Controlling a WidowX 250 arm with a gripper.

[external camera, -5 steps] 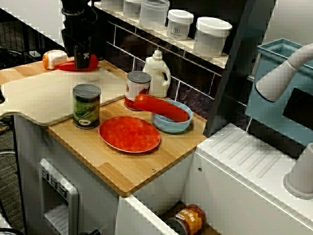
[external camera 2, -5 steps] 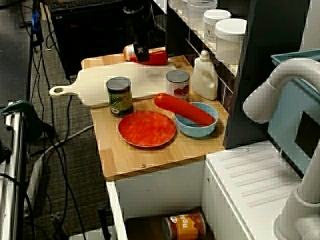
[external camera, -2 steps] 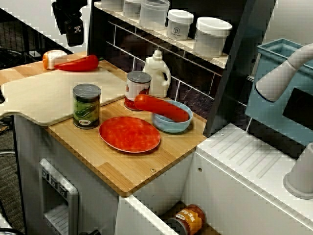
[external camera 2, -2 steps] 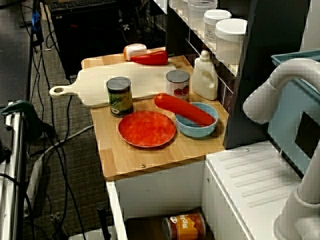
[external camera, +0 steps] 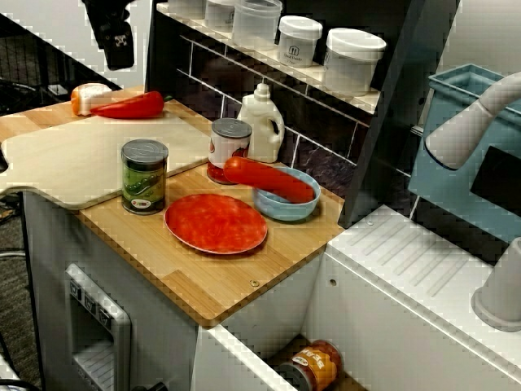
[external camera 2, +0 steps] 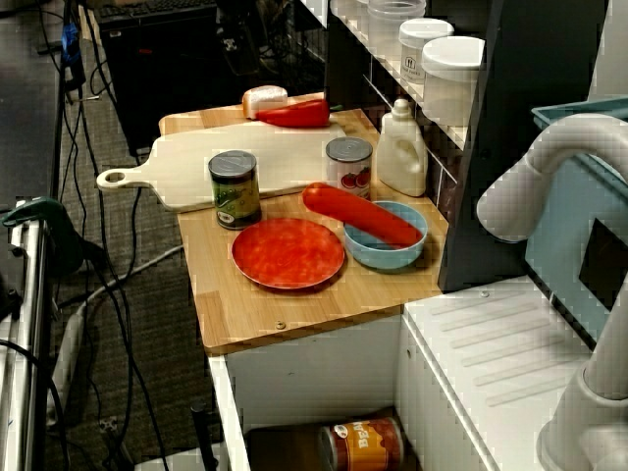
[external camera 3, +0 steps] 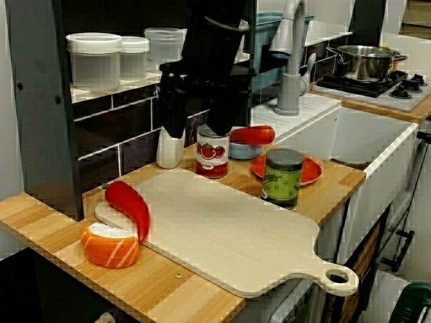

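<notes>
Claw (external camera 3: 197, 131) is empty, fingers spread, hanging well above the red pepper (external camera: 130, 106); the pepper lies below it, no contact. Pepper sits at the far end of the cutting board (external camera: 65, 159), long axis across the surface, stem toward the tiled wall, other end against the salmon piece (external camera 3: 111, 245). Claw's alignment to that axis: can't tell.

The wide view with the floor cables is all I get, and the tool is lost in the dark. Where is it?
Observer: In the close view the tool hangs in the air, high above the red pepper.
Operator: Is it holding something?
Observer: No. Seen from the board's end, its fingers stand apart with nothing between them.
Operator: What's past the tap?
Observer: A steel pot on a stove.
</notes>
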